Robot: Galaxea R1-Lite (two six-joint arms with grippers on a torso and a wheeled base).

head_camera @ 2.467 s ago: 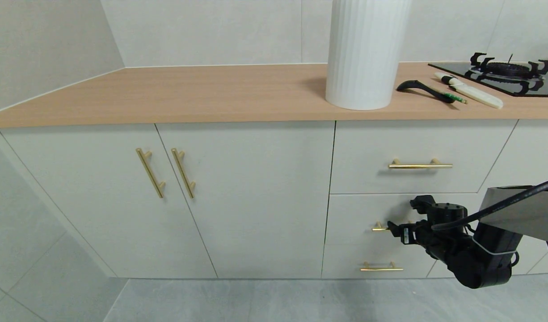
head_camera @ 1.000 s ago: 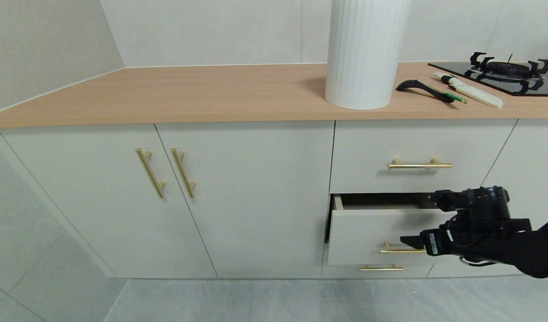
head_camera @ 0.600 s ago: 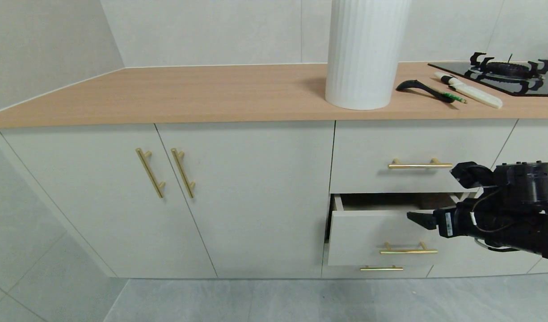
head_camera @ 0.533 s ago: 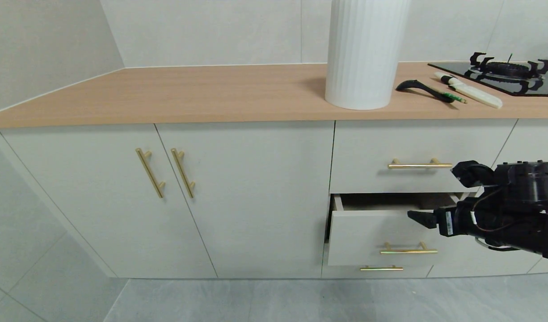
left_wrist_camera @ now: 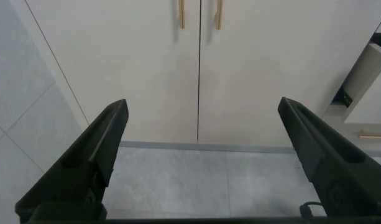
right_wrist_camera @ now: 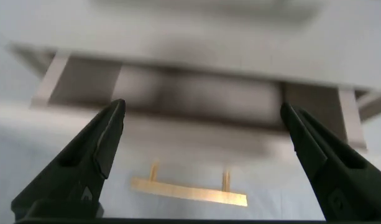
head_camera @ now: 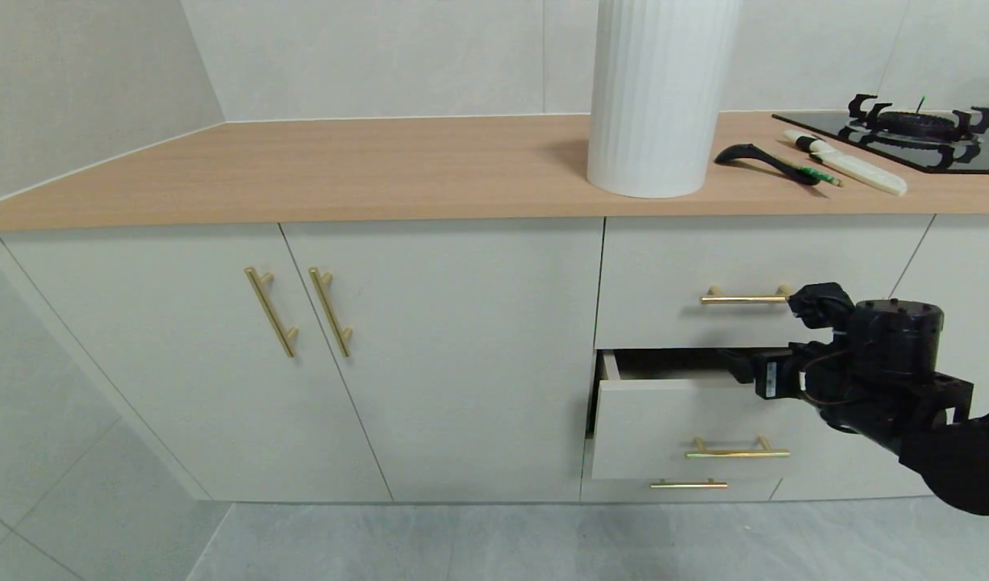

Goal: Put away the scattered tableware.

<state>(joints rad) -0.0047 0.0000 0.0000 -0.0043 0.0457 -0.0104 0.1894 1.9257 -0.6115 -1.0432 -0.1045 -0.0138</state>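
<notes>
Right wrist view gives us our right claw (right_wrist_camera: 202, 162) spread wide and empty, hanging just in front of the middle drawer (right_wrist_camera: 196, 93) and above its brass handle (right_wrist_camera: 189, 191); our left claw (left_wrist_camera: 202, 162) is likewise wide open with nothing in it, low down and facing the cupboard doors (left_wrist_camera: 271, 74) and the floor (left_wrist_camera: 178, 180). In the head view the drawer stands part of the way out, its cavity dark, so we cannot tell what lies inside. Farther back, on the surface (head_camera: 341, 169), the tableware lies untouched: a black ladle (head_camera: 769, 164), a green-ended stick (head_camera: 825, 177) and a white knife-like utensil (head_camera: 849, 165), close together between the white ribbed cylinder (head_camera: 660, 97) and the hob (head_camera: 914, 137). We judge the drawer-opening step still in hand and the fetching step not yet begun; next we need to pull the drawer out further, then raise the right claw to the surface, set it across the ladle's slim handle and close low
</notes>
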